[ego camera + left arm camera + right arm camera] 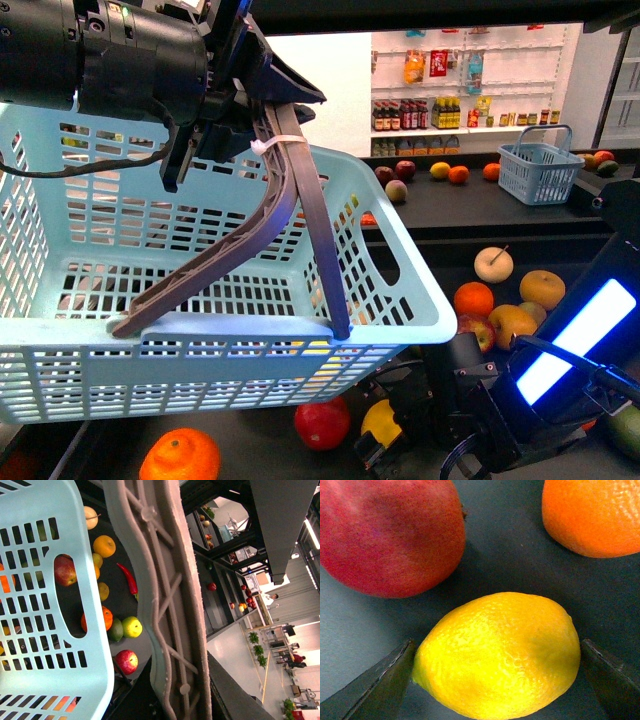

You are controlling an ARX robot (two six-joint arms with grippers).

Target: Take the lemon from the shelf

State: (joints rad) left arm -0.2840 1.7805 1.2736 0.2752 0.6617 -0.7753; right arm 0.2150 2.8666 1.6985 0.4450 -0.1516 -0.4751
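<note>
My right gripper (495, 667) is spread around the lemon (497, 655) on the shelf (520, 565), while my left gripper (225, 95) pinches the basket (60, 300) handle.

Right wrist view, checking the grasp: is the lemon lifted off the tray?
No, the lemon rests on the dark tray between the open fingers.

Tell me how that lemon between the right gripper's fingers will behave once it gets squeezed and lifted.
The lemon is oval with a tapered end, so it will likely roll or swivel on the flat shelf tray if pressed off-centre. Its skin looks glossy and finely dimpled, so some slip seems possible. It looks firm, probably not fragile. The right gripper flanks it, one finger to each side, without clear contact.
</note>
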